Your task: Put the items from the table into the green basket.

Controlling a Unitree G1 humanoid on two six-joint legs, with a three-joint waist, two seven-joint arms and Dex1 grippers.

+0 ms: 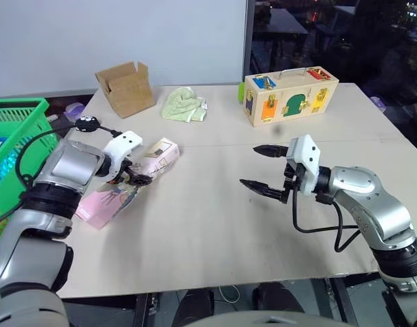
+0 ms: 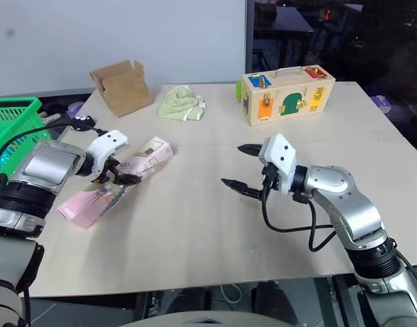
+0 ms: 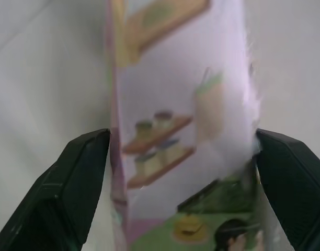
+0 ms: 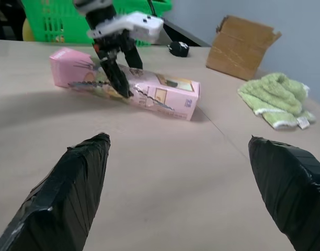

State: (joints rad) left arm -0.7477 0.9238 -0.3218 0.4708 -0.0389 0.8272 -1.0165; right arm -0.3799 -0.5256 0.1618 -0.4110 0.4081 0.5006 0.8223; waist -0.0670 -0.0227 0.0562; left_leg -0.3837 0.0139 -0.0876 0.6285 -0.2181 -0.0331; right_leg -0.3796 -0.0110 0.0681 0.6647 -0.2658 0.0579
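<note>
Pink carton straddled by the left gripper on the table

The pink carton (image 1: 130,182) is seen lying flat on the table (image 1: 215,225), near its left edge beside the green basket (image 1: 14,126). The left gripper (image 1: 131,175) is lowered over its middle, fingers (image 3: 79,180) spread apart on either side. The right gripper (image 1: 264,168) is held above bare tabletop, fingers wide apart, nothing between them.
</note>
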